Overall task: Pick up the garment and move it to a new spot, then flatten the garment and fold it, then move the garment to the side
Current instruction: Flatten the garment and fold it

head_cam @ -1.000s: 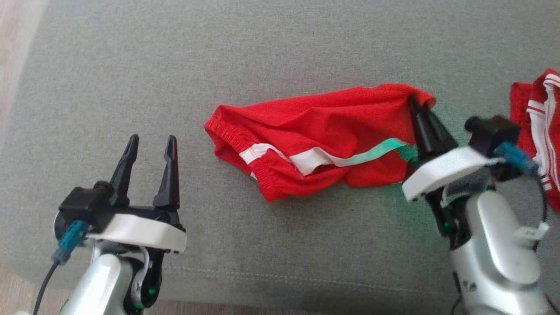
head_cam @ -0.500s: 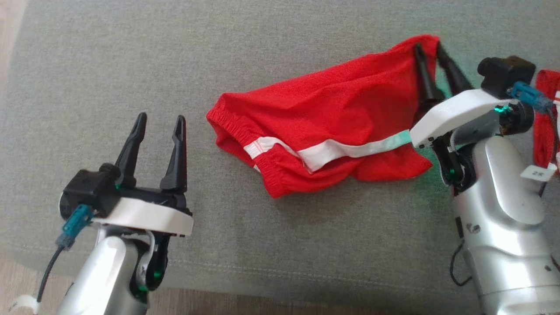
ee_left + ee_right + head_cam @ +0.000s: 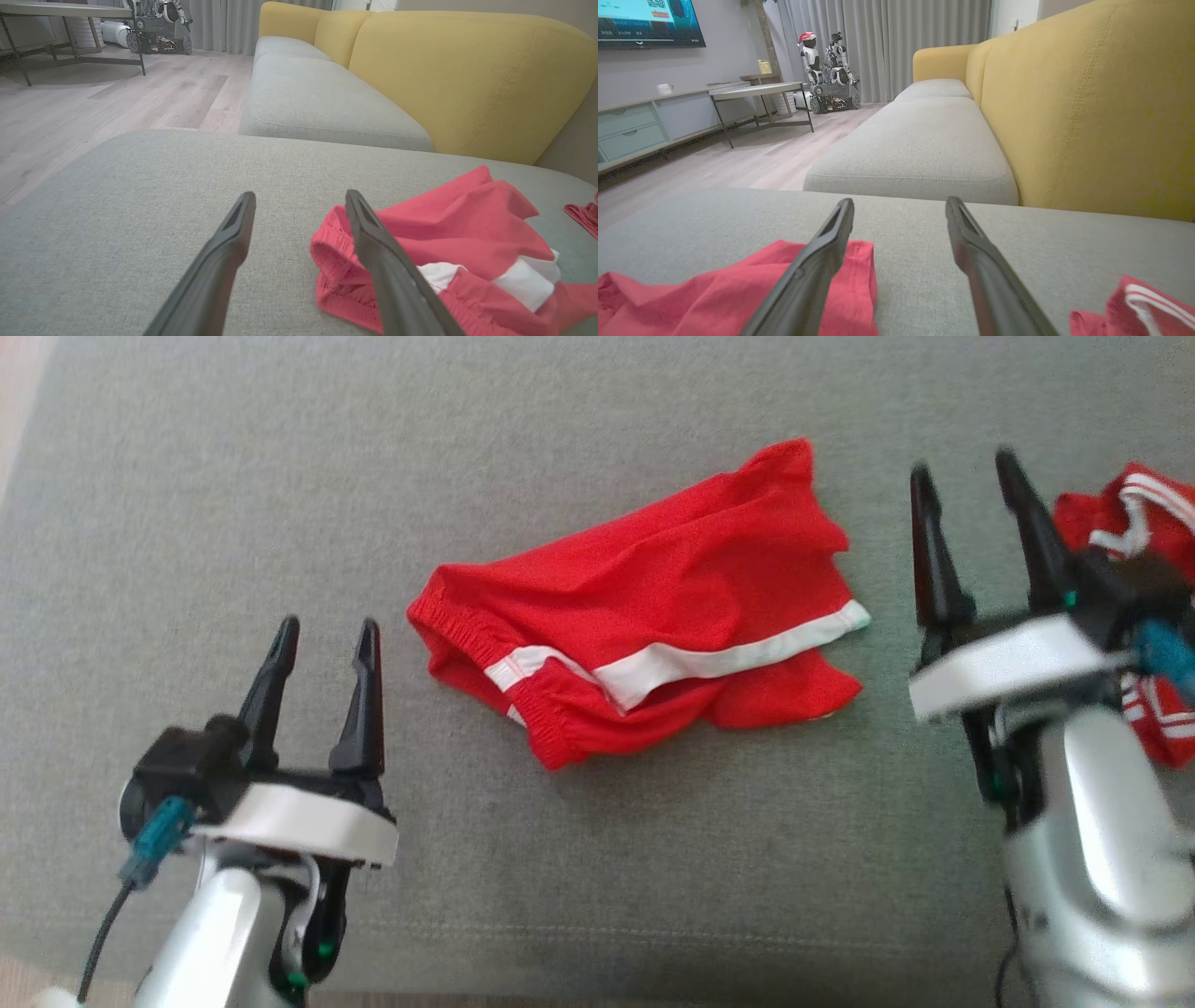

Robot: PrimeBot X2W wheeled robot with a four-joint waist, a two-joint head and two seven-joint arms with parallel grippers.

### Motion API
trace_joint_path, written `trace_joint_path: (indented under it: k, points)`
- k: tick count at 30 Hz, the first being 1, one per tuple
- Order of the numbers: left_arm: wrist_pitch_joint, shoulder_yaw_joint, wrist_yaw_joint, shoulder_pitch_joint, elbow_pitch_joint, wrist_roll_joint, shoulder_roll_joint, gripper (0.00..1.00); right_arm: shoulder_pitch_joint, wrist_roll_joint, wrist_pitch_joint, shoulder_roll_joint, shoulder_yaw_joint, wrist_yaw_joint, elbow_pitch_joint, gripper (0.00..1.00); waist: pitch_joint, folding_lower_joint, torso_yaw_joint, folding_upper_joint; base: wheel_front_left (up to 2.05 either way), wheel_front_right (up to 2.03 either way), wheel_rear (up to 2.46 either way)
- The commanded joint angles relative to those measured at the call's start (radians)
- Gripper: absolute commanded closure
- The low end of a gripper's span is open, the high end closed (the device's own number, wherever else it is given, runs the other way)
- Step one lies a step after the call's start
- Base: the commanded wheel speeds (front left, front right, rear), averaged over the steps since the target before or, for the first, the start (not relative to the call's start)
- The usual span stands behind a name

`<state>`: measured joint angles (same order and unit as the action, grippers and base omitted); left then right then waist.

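The garment (image 3: 653,625) is a pair of red shorts with a white side stripe, lying rumpled on the grey cushion (image 3: 560,859) in the middle of the head view. Its elastic waistband points toward my left gripper (image 3: 322,635), which is open and empty a little to the left. My right gripper (image 3: 962,467) is open and empty just right of the garment's far corner, apart from it. The left wrist view has the garment (image 3: 444,252) behind my right finger. In the right wrist view the garment (image 3: 714,289) lies at lower left.
A second red garment with white stripes (image 3: 1139,523) lies at the right edge, partly behind my right wrist. The yellow backrest (image 3: 1087,116) rises beyond the cushion. Another grey seat cushion (image 3: 915,144) follows, with wooden floor (image 3: 93,107) to the side.
My right gripper has opened and let go of the garment's corner, then drawn off to the right. The cloth has dropped flat on the cushion. The left arm holds still.
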<state>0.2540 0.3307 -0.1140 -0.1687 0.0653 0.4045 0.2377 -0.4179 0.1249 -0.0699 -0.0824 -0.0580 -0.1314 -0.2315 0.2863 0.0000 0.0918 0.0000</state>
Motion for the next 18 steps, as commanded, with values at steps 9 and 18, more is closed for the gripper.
trace_joint_path:
  k: [9, 18]
  points:
    - [-0.013, -0.045, -0.017, 0.053, -0.032, -0.002, 0.043, 0.00, 0.259, -0.037, 0.094, 0.024, -0.001, 0.001, 0.270, 0.00, -0.095, 0.0000, -0.051, 0.0000, 0.00, 0.00, 0.00]
    - [-0.040, -0.037, -0.033, 0.092, -0.052, 0.002, 0.051, 0.00, 0.357, -0.011, 0.122, 0.031, 0.000, 0.001, 0.321, 0.00, -0.126, 0.0000, -0.062, 0.0000, 0.00, 0.00, 0.00]
